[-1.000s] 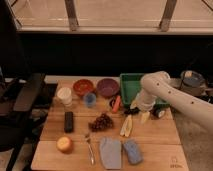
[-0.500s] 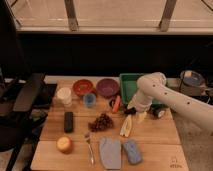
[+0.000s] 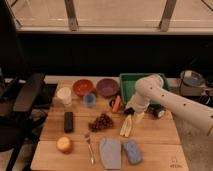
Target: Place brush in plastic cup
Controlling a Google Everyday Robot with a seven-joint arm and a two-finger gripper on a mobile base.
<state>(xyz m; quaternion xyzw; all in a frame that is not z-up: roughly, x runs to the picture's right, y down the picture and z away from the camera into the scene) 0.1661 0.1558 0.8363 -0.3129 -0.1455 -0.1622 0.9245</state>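
Note:
The brush shows as a small dark shape on the wooden table, just right of the carrot. My gripper hangs at the end of the white arm, low over that dark shape and open; I cannot tell whether it touches it. The light-blue plastic cup stands to the left of the carrot, in front of two bowls, well apart from the gripper.
A white cup, an orange bowl, a purple bowl and a green tray line the back. Grapes, a banana, a black block, a fork and blue cloths lie in front.
The arm has moved the gripper a little sideways and a little lower, still above the dark brush. Nothing on the table has moved.

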